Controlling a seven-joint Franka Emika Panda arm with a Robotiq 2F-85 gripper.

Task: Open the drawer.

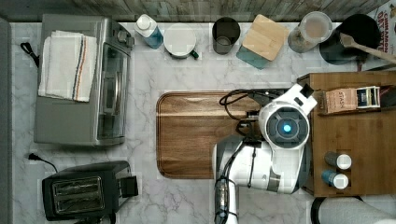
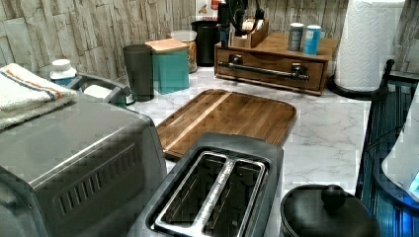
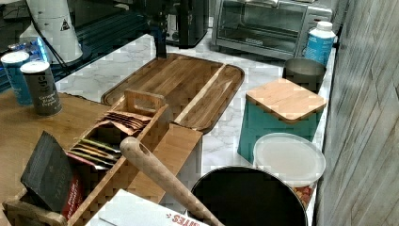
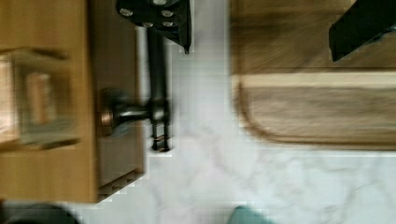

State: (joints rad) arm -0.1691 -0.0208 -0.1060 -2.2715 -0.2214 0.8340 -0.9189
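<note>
- Marble countertop (image 2: 326, 138): cutting board (image 2: 232, 118) at centre, bamboo cabinet (image 2: 276, 54) at the back in the left view.
- Drawer (image 2: 269, 74): in the cabinet front, appears flush; not yet pulled.
- Bar handle (image 4: 158, 79): black, on posts.
- Gripper (image 4: 261, 18): fingers spread wide, still higher than the bar, holding nothing.
- Remaining, by judgement: move down to the bar, close on the bar, pull outward.

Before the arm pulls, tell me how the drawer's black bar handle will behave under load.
The bar handle looks like rigid metal on two posts, so it probably won't flex. Its smooth round surface may be slippery. The drawer appears shut and wooden; it should slide straight rather than tip.
</note>
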